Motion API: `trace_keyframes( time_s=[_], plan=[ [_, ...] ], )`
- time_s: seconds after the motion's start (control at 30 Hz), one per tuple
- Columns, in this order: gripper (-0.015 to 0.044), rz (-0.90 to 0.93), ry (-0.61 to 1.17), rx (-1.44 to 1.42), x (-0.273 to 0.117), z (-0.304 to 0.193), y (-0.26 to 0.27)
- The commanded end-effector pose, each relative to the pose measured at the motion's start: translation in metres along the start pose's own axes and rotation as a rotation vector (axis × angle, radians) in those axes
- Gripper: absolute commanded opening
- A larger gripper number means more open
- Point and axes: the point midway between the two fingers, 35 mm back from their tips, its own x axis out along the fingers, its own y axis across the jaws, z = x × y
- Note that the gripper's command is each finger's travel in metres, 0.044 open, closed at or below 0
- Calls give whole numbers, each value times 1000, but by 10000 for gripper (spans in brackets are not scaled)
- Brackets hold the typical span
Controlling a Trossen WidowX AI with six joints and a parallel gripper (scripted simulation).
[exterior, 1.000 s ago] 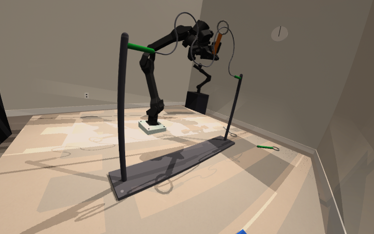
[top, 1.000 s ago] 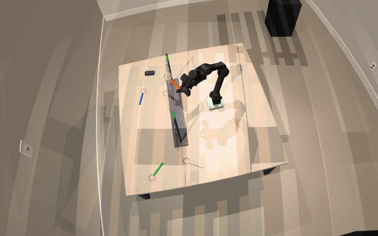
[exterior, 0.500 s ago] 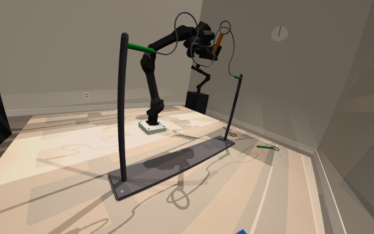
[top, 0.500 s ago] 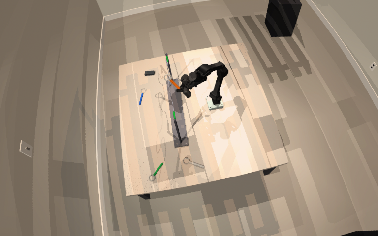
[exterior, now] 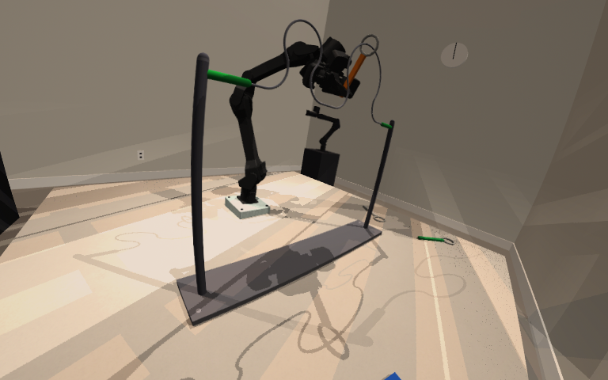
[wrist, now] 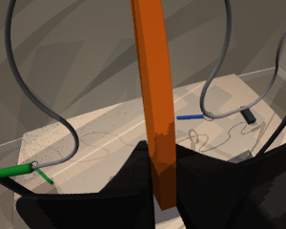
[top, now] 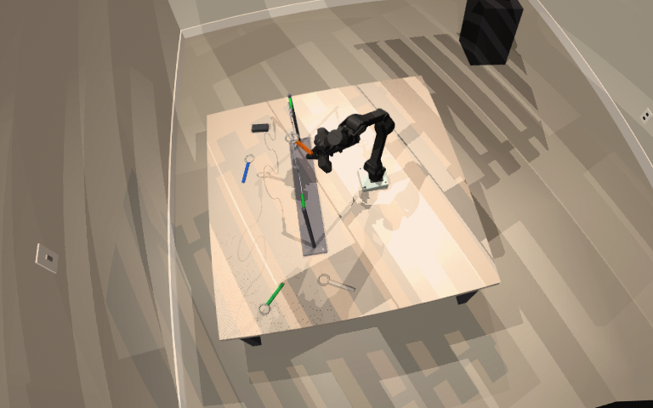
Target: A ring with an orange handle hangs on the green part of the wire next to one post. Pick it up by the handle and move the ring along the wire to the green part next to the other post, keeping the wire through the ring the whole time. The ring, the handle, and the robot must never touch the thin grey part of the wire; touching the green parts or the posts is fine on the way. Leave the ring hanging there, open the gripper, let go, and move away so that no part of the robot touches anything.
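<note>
The orange handle (top: pixel 304 147) (exterior: pixel 356 70) (wrist: pixel 157 95) is grasped between the nearly closed fingers of the gripper (top: pixel 311 155) (exterior: pixel 346 90) (wrist: pixel 151 145); its long axis is tilted, ring end (top: pixel 292 137) (exterior: pixel 370 36) up.

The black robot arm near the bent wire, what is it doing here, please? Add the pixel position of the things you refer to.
The arm's gripper (top: pixel 311 155) (exterior: pixel 348 92) (wrist: pixel 151 145) is shut on the orange handle (top: pixel 303 147) (exterior: pixel 356 70) (wrist: pixel 157 91), holding the ring (top: pixel 297 140) (exterior: pixel 362 39) up at a looping grey wire (exterior: pixel 313 89) (wrist: pixel 71 126) between two posts (top: pixel 309 228) (exterior: pixel 197 179). The ring is over the wire's grey part, at neither green end, so the transfer looks unfinished. Whether it touches the wire, I cannot tell.
</note>
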Motion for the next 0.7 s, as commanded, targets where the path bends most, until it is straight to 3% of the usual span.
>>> trace_keyframes(
  time_s=[0.0, 0.67],
  plan=[
    [-150, -27, -7, -49, 1, 1, -1],
    [-150, -153, -37, -280, 1, 2, -10]
  ],
)
